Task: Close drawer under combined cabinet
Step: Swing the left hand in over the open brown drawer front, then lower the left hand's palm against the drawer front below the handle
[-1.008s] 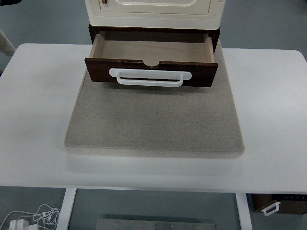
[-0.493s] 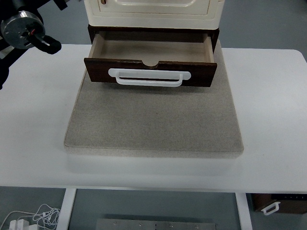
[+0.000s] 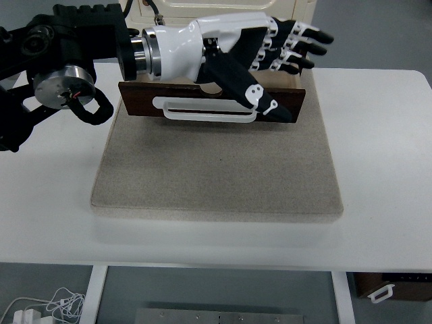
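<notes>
The left hand (image 3: 260,57) now reaches across the open drawer (image 3: 202,98), its arm entering from the picture's left edge; half a second ago only a black joint showed at the upper left corner, and a second ago only a black bit of the arm was in view there. The fingers (image 3: 297,42) are stretched out straight and slightly apart, pointing to the right, holding nothing, while the black thumb (image 3: 253,91) slants down over the drawer's dark front and ends just past the right end of the white handle (image 3: 202,111). Whether the thumb touches the handle or the wood cannot be told from this steep angle. Nearest the camera, the white table (image 3: 378,169) and the grey mat (image 3: 216,169) lie as they did before. The drawer sits at the mat's far edge under the cream cabinet (image 3: 297,8), pulled out as in the earlier pictures; its front board and handle have not shifted. The hand and its white forearm (image 3: 175,50) now hide almost all of the drawer's pale inside, which was plainly seen earlier. The cabinet is cut off by the top edge and partly covered by the arm. The right arm does not show.
</notes>
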Tool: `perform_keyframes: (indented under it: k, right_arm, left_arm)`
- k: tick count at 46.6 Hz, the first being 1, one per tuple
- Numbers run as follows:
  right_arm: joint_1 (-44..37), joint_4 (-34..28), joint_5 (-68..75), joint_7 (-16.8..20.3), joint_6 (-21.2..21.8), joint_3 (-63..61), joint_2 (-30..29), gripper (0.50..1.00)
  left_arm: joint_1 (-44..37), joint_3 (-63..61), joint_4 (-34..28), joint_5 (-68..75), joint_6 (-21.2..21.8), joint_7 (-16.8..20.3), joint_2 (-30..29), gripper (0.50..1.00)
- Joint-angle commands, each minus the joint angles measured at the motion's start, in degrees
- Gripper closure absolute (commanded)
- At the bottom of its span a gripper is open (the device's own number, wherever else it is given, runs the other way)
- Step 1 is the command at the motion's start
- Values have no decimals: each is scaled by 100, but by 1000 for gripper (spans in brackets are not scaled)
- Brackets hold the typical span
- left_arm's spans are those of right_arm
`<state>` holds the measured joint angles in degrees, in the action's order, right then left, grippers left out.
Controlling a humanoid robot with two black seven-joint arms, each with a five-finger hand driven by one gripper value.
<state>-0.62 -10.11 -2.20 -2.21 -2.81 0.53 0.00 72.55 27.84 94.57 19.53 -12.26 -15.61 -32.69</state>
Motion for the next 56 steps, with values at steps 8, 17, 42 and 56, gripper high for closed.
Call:
perform_keyframes:
  k: [8, 17, 42, 56]
  right_arm:
    - [0, 0, 0, 2, 0, 0, 0, 548]
    - [0, 0, 0, 1, 0, 0, 0, 548]
    - [0, 0, 0, -7, 0, 0, 0, 548]
    - [0, 0, 0, -7, 0, 0, 0, 548]
  left_arm:
    - [136, -534, 53, 7, -787, -803, 0, 500]
    - [207, -1114, 79, 472, -849, -1076, 8, 500]
    - [286, -1290, -360, 737, -866, -1832, 52, 500]
    - [339, -1290, -773, 684, -1016, -1876, 35, 500]
